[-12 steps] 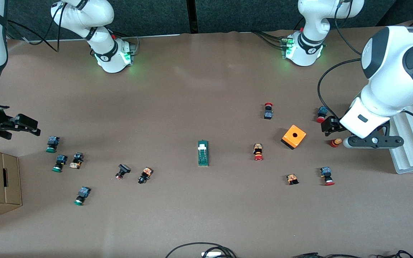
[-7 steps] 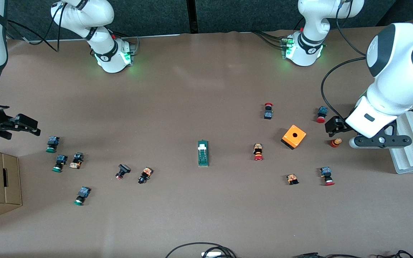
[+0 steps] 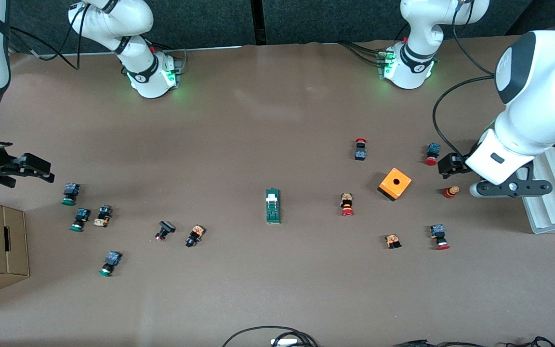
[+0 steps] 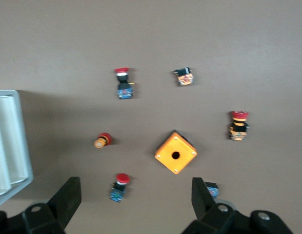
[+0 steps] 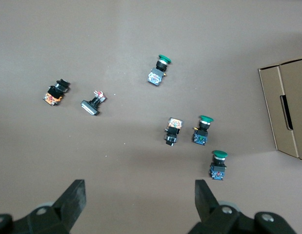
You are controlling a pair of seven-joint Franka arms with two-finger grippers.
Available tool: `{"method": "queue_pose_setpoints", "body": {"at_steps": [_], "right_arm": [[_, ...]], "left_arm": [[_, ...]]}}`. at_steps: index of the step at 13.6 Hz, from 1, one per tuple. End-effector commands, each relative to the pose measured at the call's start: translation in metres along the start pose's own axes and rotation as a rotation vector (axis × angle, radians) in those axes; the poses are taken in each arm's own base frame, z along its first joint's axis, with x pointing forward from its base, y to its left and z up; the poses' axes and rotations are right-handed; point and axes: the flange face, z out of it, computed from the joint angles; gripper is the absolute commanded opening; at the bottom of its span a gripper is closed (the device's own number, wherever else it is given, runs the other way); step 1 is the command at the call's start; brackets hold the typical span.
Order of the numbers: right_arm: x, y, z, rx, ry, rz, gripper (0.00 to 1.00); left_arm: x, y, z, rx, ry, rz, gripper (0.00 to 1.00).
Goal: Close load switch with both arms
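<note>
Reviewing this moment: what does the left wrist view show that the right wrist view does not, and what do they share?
Only the left wrist view shows the orange cube with a hole, red-capped push-buttons such as one, and the white ridged tray, under the open left gripper.

Only the right wrist view shows green-capped push-buttons such as one and the cardboard box, under the open right gripper.

Both show the brown table and scattered push-buttons. Neither shows the load switch, which lies mid-table in the front view.
</note>
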Motion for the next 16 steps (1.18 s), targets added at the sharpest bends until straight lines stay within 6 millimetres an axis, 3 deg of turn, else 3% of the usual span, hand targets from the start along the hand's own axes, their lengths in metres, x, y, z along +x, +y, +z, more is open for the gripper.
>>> {"method": "queue_pose_setpoints", "body": {"at_steps": [1, 2, 4, 6, 8, 10, 12, 16], "right_arm": [[-0.002, -0.002, -0.007, -0.022, 0.007, -0.013, 1.0], [-0.002, -0.001, -0.007, -0.021, 0.008, -0.012, 1.0], [-0.002, -0.002, -0.007, -0.022, 0.007, -0.012, 1.0], [-0.002, -0.002, -0.007, -0.02, 0.006, -0.012, 1.0], [-0.002, -0.003, -0.007, -0.02, 0.005, -0.013, 1.0], [-0.002, -0.003, -0.006, -0.021, 0.003, -0.013, 1.0], [-0.003, -0.003, -0.007, -0.022, 0.003, -0.014, 1.0], [-0.003, -0.003, -0.005, -0.022, -0.002, -0.015, 1.0]], "left_arm": [[-0.004, 0.015, -0.001, -0.046, -0.013, -0.014, 1.0], [-0.006, 0.024, -0.001, -0.082, -0.019, -0.011, 1.0], [-0.014, 0.065, -0.007, -0.102, -0.012, -0.027, 1.0], [-0.031, 0.121, -0.019, -0.112, 0.0, -0.038, 1.0], [-0.046, 0.178, -0.009, -0.102, 0.0, -0.087, 1.0], [-0.054, 0.223, 0.005, -0.116, 0.017, -0.159, 1.0], [-0.052, 0.252, 0.018, -0.133, 0.087, -0.16, 1.0], [-0.07, 0.329, 0.058, -0.106, 0.207, -0.205, 1.0]]}}
